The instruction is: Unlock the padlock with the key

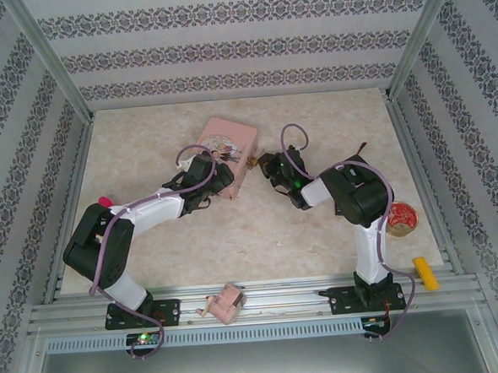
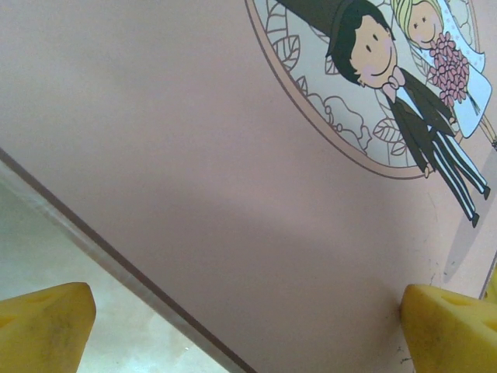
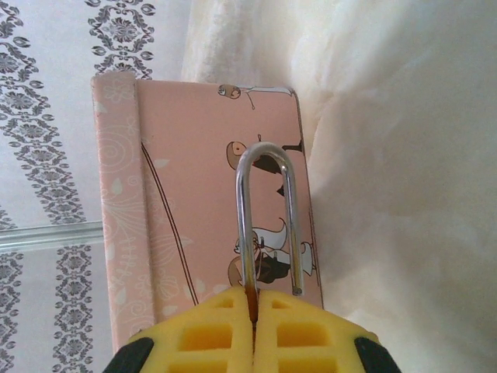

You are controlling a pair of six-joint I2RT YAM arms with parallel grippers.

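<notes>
My right gripper point(image 3: 255, 301) is shut on the padlock point(image 3: 268, 221). Its silvery shackle stands up out of the yellow fingers point(image 3: 210, 330), and a sliver of brass body shows in the seam between them. The shackle's right leg ends free just above the finger. From above, the right gripper point(image 1: 269, 165) sits just right of the pink tin point(image 1: 229, 141). My left gripper point(image 2: 248, 311) is open, its yellow fingertips point(image 2: 46, 322) spread wide over the tin's picture lid point(image 2: 256, 179). In the top view the left gripper point(image 1: 220, 176) is at the tin's near edge. The key is hidden.
A round red-and-gold tin point(image 1: 401, 219) lies right of the right arm. A yellow block point(image 1: 425, 273) sits at the front right rail. A small pink object point(image 1: 225, 304) rests on the front rail between the bases. A red item point(image 1: 104, 200) lies by the left wall.
</notes>
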